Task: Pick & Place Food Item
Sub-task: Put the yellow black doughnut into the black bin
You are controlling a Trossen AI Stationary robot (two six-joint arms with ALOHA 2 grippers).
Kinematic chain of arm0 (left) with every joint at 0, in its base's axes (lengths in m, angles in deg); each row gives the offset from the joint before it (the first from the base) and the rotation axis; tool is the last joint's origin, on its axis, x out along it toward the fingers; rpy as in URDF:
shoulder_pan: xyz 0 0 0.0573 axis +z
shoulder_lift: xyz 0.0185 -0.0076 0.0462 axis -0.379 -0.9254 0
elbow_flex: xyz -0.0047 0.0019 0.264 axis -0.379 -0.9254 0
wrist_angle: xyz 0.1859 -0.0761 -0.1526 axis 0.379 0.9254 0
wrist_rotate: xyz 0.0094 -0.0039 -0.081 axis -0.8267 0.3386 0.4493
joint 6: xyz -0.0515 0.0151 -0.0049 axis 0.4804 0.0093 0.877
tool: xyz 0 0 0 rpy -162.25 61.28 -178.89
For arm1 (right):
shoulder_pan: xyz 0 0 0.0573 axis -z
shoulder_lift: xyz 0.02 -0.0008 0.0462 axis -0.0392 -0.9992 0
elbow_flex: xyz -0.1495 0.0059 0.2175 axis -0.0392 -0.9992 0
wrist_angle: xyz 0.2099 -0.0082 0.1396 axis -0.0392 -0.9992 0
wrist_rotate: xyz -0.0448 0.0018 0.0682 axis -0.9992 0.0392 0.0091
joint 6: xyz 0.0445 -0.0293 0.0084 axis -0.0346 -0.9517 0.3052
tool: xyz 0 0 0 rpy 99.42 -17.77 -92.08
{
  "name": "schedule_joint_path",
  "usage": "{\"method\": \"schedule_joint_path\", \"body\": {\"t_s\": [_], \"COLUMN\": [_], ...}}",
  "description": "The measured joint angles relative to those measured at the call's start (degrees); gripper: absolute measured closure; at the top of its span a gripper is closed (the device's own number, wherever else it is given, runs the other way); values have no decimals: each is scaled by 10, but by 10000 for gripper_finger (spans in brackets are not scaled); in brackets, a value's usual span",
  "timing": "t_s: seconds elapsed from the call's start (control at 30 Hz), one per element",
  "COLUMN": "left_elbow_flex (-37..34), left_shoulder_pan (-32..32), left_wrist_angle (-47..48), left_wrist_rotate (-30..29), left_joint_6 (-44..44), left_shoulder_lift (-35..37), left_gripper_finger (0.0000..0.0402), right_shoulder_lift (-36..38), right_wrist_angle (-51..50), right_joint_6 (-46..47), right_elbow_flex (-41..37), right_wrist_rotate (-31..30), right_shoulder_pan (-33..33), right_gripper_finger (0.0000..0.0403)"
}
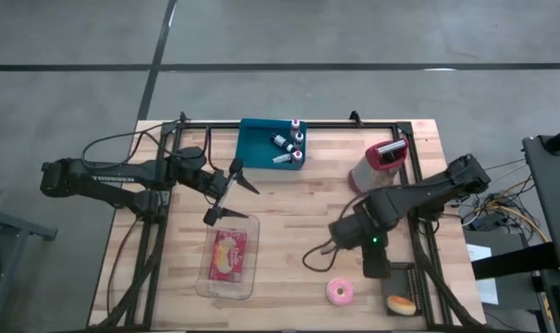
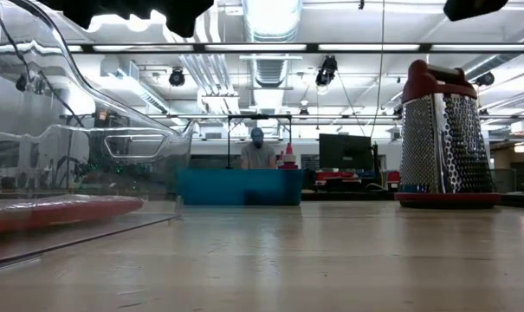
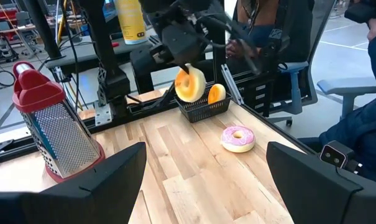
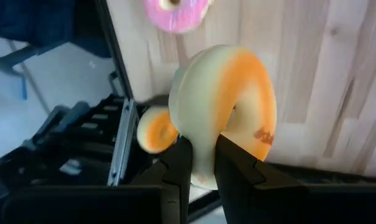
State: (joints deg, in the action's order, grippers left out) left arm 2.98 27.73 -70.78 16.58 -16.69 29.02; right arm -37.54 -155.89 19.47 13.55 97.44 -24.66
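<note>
My right gripper (image 4: 203,152) is shut on an orange and cream doughnut (image 4: 228,106), held above the table's near right part; the left wrist view shows the doughnut (image 3: 189,84) hanging under it. Below stands a black basket (image 3: 203,110) holding an orange food piece (image 3: 217,93). A pink doughnut (image 1: 340,291) lies flat on the table beside the basket. My left gripper (image 1: 231,190) hovers open over the table's middle left, above a clear container (image 1: 226,277) with a red and yellow item (image 1: 230,253) inside. My right gripper pinches the doughnut's ring at one spot on its edge (image 4: 200,165) between its two fingers. The fingers come from above, slanting down. The doughnut stands on edge below them, lifted clear of the table and the basket.
A red-topped metal grater (image 1: 379,165) stands at the far right. A blue bin (image 1: 261,139) with small bottles sits at the far middle. Black frame rails run along the table's edges. Bare wood lies between the container and the pink doughnut. A person sits beyond the table.
</note>
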Motion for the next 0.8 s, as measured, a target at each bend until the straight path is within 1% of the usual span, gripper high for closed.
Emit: {"method": "schedule_joint_path", "body": {"t_s": [0.13,0.2,0.3,0.4,0.53,0.63,0.8], "left_elbow_flex": [0,0,0,0,0,0,0], "left_shoulder_pan": [0,0,0,0,0,0,0], "left_wrist_angle": [0,0,0,0,0,0,0], "left_wrist_rotate": [0,0,0,0,0,0,0], "left_joint_6": [0,0,0,0,0,0,0], "left_shoulder_lift": [0,0,0,0,0,0,0], "left_gripper_finger": [62,62,62,62,62,62,62], "right_shoulder_lift": [7,11,13,13,13,14,15], "right_wrist_angle": [44,52,53,60,67,95,117], "right_joint_6": [42,83,160,218,248,256,338], "right_elbow_flex": [-2,-4,-10,-16,-22,-33,-56], "right_wrist_rotate": [-19,-35,-77,-89,-94,-124,-134], "right_shoulder_pan": [-35,-50,-74,-95,-129,-156,-191], "right_gripper_finger": [346,346,346,346,346,346,346]}}
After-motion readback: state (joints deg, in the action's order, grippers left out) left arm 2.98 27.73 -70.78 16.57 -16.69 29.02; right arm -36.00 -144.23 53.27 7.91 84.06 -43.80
